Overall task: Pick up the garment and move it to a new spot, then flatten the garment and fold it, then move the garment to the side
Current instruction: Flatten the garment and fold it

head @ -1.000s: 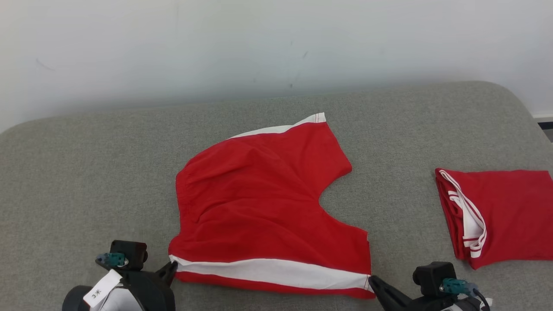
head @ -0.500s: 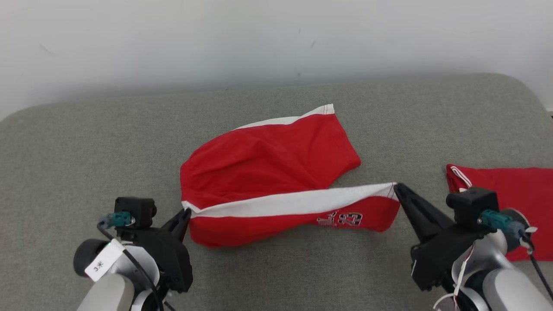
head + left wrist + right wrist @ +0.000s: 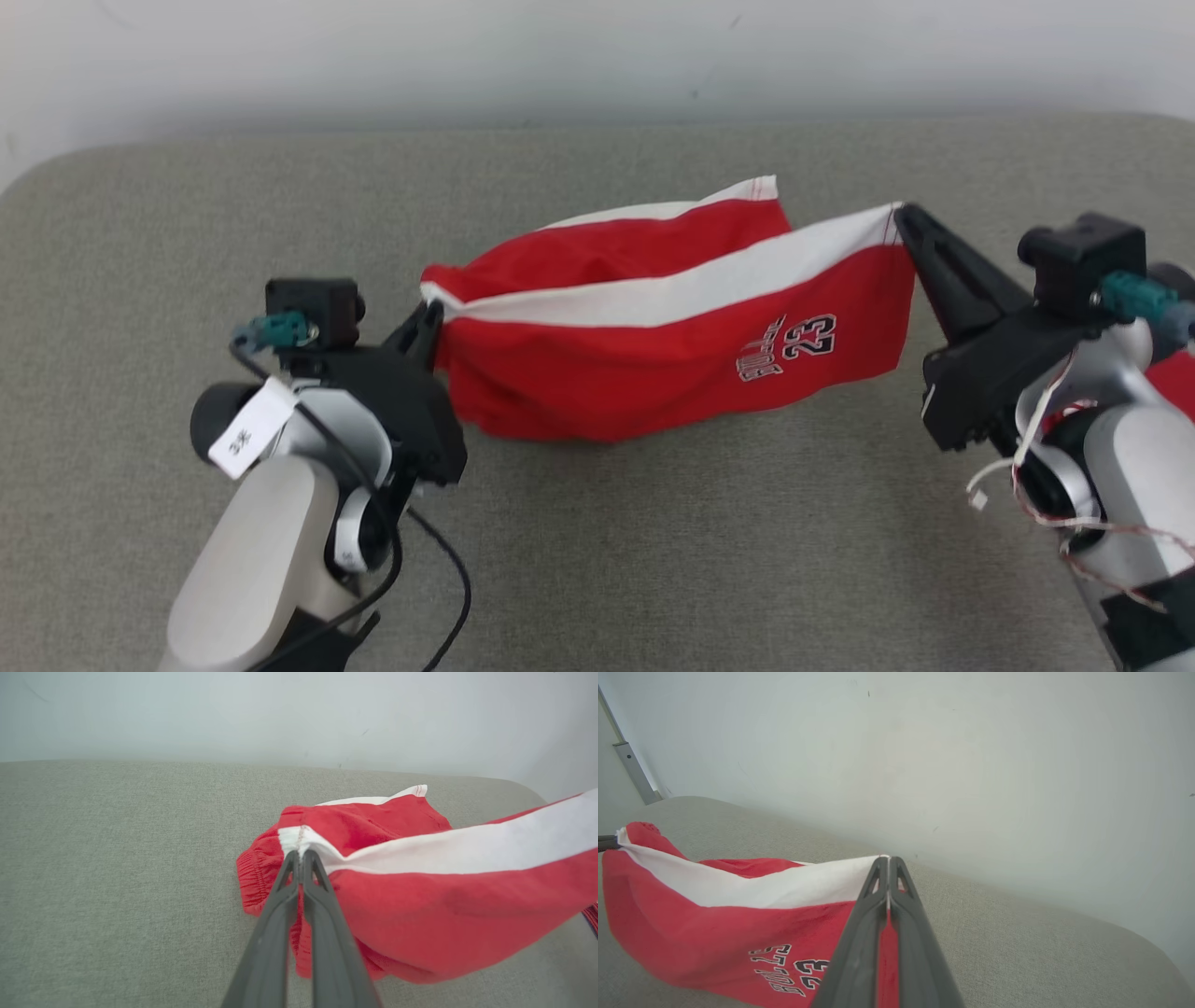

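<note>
The garment is a pair of red shorts with a white side stripe and a "23" print. Its near half hangs lifted between my two grippers while the far half lies on the grey couch surface. My left gripper is shut on the waistband end of the stripe; in the left wrist view its fingertips pinch the white corner of the garment. My right gripper is shut on the leg-hem corner of the stripe. The right wrist view has the gripper closed on the garment edge.
A second red garment lies at the far right, mostly hidden behind my right arm. A pale wall runs behind the couch. A loose black cable hangs from my left arm.
Both grippers have raised the striped edge and carried it away from me over the rest of the shorts, turning the printed side up. The head camera has tilted too.
</note>
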Available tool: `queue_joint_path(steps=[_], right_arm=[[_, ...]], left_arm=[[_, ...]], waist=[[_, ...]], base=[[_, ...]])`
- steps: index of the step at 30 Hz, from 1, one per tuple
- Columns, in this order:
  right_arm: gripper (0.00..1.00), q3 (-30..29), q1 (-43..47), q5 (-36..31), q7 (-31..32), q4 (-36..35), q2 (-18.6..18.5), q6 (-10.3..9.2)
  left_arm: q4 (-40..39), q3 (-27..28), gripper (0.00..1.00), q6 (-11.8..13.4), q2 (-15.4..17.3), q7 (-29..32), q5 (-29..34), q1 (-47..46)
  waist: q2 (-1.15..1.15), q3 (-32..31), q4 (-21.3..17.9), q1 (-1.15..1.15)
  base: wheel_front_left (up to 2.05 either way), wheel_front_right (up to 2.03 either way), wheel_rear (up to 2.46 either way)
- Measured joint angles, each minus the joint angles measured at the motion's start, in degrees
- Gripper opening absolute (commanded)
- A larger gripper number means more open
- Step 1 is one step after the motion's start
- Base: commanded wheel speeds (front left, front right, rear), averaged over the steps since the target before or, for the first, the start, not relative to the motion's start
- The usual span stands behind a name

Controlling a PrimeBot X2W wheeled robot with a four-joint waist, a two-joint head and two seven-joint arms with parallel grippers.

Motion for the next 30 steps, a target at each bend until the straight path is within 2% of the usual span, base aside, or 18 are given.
queue_joint_path(steps=[4, 11, 23, 24, 25, 26, 30], right_arm=[[0.00, 0.1, -3.7, -0.2, -0.4, 3.0, 0.1, 0.26], [0.00, -1.0, -10.5, -0.4, -1.4, 8.2, 0.4, 0.19], [0.00, 0.5, -19.6, -3.1, -4.8, 18.7, 2.6, -0.15], [0.00, 0.3, -20.3, -3.1, -5.4, 19.7, 3.1, -0.29], [0.45, 0.2, -20.8, -3.1, -5.9, 20.4, 3.6, -0.57], [1.00, 0.2, -21.4, -3.0, -6.5, 21.3, 4.0, -0.56], [1.00, 0.2, -22.7, -2.9, -9.1, 23.7, 4.8, -0.48]], left_arm=[[1.4, 0.3, 0.00, 0.8, -1.5, 0.0, 1.3, -3.6], [4.6, 2.4, 0.00, 1.8, -2.2, 0.0, 2.3, -9.2], [9.5, 3.1, 0.00, 2.1, -3.4, -1.1, 3.3, -16.0], [10.2, 3.2, 0.09, 2.3, -3.4, -1.3, 3.4, -16.6], [10.8, 3.2, 0.68, 2.3, -3.5, -1.5, 3.4, -17.2], [11.3, 3.2, 1.00, 2.3, -3.5, -1.6, 3.6, -17.6], [13.2, 3.1, 1.00, 2.3, -3.6, -3.2, 4.9, -19.2]], waist=[[0.00, 2.1, 1.0, 0.00], [0.00, 6.2, 2.9, 0.01], [0.01, 12.5, 4.7, 0.01], [0.00, 12.9, 4.7, 0.01], [0.00, 13.3, 4.7, 0.01], [0.01, 13.6, 4.7, 0.01], [0.00, 14.3, 4.6, 0.01]], base=[[0.00, 0.00, 0.00], [0.00, 0.00, 0.00], [0.00, 0.00, 0.00], [0.00, 0.00, 0.00], [0.00, 0.00, 0.00], [0.00, 0.00, 0.00], [0.00, 0.00, 0.00]])
